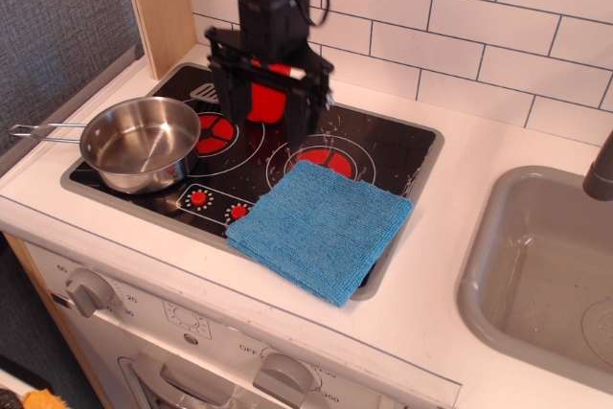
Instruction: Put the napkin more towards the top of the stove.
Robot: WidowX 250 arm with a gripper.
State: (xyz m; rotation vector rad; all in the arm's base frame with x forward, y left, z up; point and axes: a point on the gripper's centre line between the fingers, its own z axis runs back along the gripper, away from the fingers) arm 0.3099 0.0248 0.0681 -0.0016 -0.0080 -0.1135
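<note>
1. The napkin (321,229) is seen lying flat on the front right part of the stove (402,146), turned diamond-wise, with its front corner hanging over the stove's grey rim onto the worktop (450,265).
2. The gripper (271,133) is held over the middle of the stove, behind and to the left of the napkin; the jaws are spread wide and nothing is held between them.
3. The napkin is thus placed toward the worktop's front edge and a little to the right of the jaws, near but not touching.
4. No long axis is offered by the napkin, being square; its nearest corner to the jaws is the back one, close to the right burner ring (321,157).
5. A red pepper (268,100) is partly hidden behind the gripper, and a steel pan (139,144) sits at the stove's left side.
6. It is judged that a short move forward and rightward would be needed before any grasp.
</note>
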